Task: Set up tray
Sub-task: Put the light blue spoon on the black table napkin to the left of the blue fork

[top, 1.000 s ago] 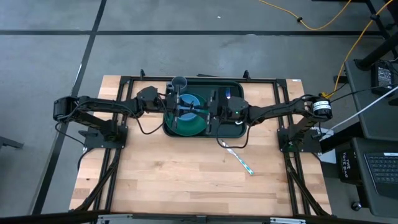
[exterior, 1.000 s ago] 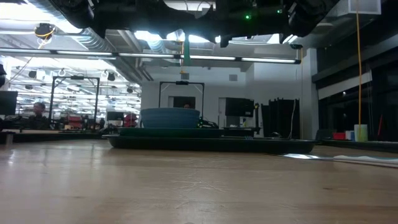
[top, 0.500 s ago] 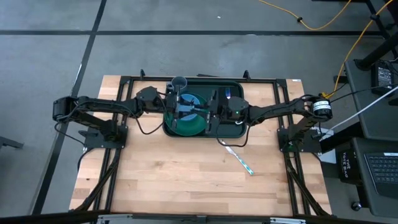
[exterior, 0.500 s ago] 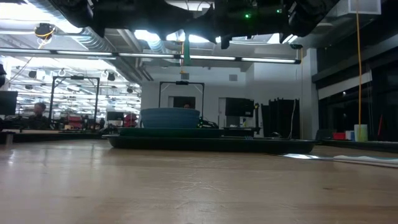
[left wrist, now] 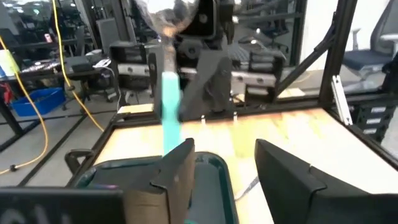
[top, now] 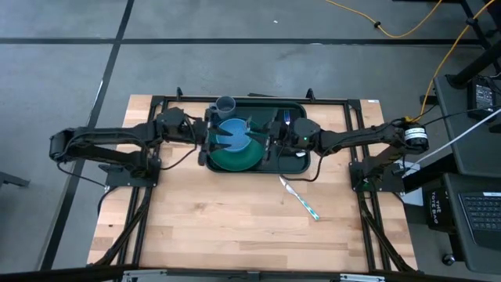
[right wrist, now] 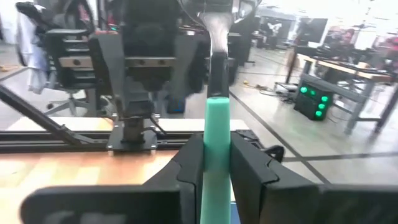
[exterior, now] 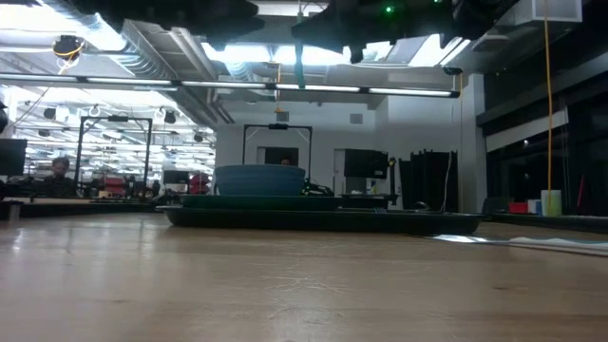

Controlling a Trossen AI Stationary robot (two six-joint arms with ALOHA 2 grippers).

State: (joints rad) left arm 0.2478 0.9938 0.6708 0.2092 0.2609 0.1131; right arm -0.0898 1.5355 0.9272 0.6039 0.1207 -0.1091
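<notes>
One dark green tray point(top: 296, 162), one round green plate point(top: 232, 157), one blue bowl point(top: 232, 134), one grey cup point(top: 225, 104), two teal-handled utensils point(top: 300, 199) counted, two grippers, left point(top: 216, 138), right point(top: 272, 139).

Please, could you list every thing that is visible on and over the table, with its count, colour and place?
table: one, light wood, under everything
tray: one, dark green, far middle of table
plate: one, green, in tray
bowl: one, blue, on plate
cup: one, grey, at the tray's far edge
utensil: one, metal with teal handle, lying on table near the tray
spoon: one, teal handle, held above tray
left tool: open, over tray
right tool: shut on spoon
</notes>
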